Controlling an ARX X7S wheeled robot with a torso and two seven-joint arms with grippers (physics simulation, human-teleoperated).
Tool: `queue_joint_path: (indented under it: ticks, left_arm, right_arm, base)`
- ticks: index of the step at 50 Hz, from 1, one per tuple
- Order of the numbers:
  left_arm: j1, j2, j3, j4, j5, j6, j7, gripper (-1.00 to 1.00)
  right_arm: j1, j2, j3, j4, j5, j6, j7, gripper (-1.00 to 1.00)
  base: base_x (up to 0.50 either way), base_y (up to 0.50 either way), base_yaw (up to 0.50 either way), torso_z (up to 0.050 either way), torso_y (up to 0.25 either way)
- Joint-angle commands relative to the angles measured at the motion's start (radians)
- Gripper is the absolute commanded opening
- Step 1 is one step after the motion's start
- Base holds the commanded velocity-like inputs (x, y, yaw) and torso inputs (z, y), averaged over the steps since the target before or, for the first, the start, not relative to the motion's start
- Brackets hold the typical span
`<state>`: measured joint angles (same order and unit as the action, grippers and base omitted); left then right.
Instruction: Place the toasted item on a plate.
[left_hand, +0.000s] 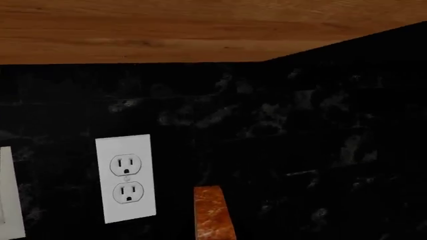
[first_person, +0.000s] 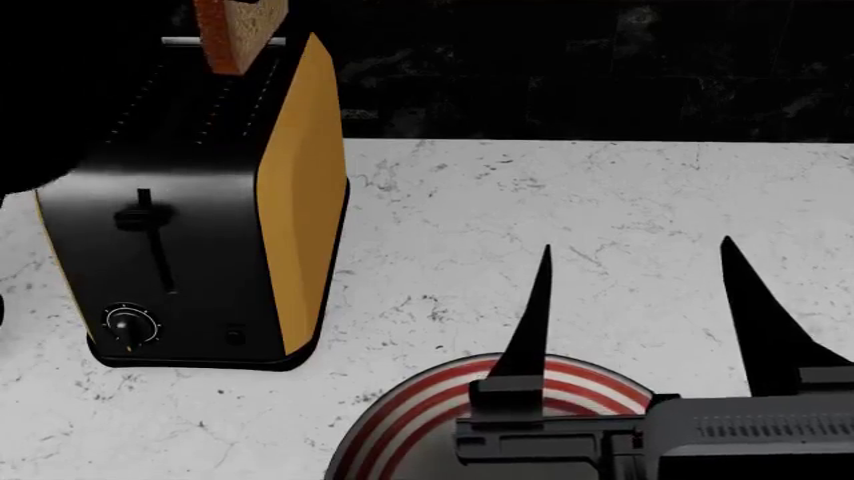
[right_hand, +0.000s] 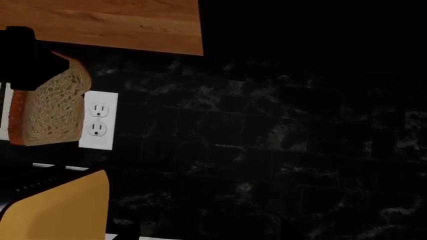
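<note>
The tan, porous slice of toast with its orange-brown crust (first_person: 240, 32) hangs clear above the slots of the black toaster with orange side panels (first_person: 200, 210). A dark shape covers its upper part in the right wrist view, most likely the left gripper, though I cannot tell how its jaws stand. The round dark grey plate with red and white rings (first_person: 441, 410) waits on the white marbled counter (first_person: 534, 210), near the toaster. The right gripper (first_person: 634, 290) hovers over it, prongs apart and empty. Carrying the slice level and setting it mid-plate seems wisest, with the right arm drawn aside first.
</note>
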<state>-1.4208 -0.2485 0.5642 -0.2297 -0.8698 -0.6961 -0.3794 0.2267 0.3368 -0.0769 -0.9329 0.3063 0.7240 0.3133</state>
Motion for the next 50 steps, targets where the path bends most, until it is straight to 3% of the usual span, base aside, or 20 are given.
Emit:
queue_joint_path:
  ticks: [1, 8, 15, 24, 27, 34, 40, 50]
  left_arm:
    - [0.119, -0.082, -0.062, 0.387, -0.188, -0.144, -0.181, -1.00]
    - [0.151, -0.076, -0.116, 0.596, -0.357, -0.210, -0.323, -1.00]
    - [0.208, -0.037, -0.119, 0.693, -0.415, -0.196, -0.385, -1.00]
    - [0.309, -0.003, -0.077, 0.726, -0.379, -0.140, -0.345, -1.00]
    - [0.343, 0.006, -0.069, 0.731, -0.371, -0.118, -0.325, -1.00]
    - [0.415, -0.001, -0.079, 0.780, -0.425, -0.101, -0.348, -1.00]
    - [0.454, -0.008, -0.088, 0.791, -0.446, -0.085, -0.357, -1.00]
    - [0.559, 0.004, -0.097, 0.786, -0.451, -0.024, -0.335, -1.00]
  right_arm:
    - [0.000, 0.002, -0.007, 0.005, 0.002, -0.009, 0.005, 1.00]
    - [0.009, 0.004, -0.009, 0.012, 0.005, -0.011, 0.006, 1.00]
    - [0.024, 0.009, 0.000, -0.007, 0.022, 0.017, 0.012, 1.00]
    - [0.018, 0.040, 0.058, -0.086, 0.060, 0.089, 0.037, 1.00]
    - [-0.001, 0.087, 0.109, -0.113, 0.165, 0.090, 0.113, 1.00]
    - [-0.029, 0.525, -0.020, -0.114, 0.515, -0.163, 0.542, 1.00]
    - [-0.060, 0.808, -0.166, -0.114, 0.580, -0.425, 0.748, 1.00]
    - [-0.109, 1.132, -0.373, -0.113, 0.543, -0.812, 0.950, 1.00]
  base:
    - [0.00, 0.00, 0.00, 0.000, 0.000]
    - [0.00, 0.00, 0.00, 0.000, 0.000]
    - [0.00, 0.00, 0.00, 0.000, 0.000]
    - [0.00, 0.00, 0.00, 0.000, 0.000]
    - [0.00, 0.00, 0.00, 0.000, 0.000]
    - [0.00, 0.00, 0.00, 0.000, 0.000]
    - [0.00, 0.00, 0.00, 0.000, 0.000]
    - [0.00, 0.00, 0.00, 0.000, 0.000]
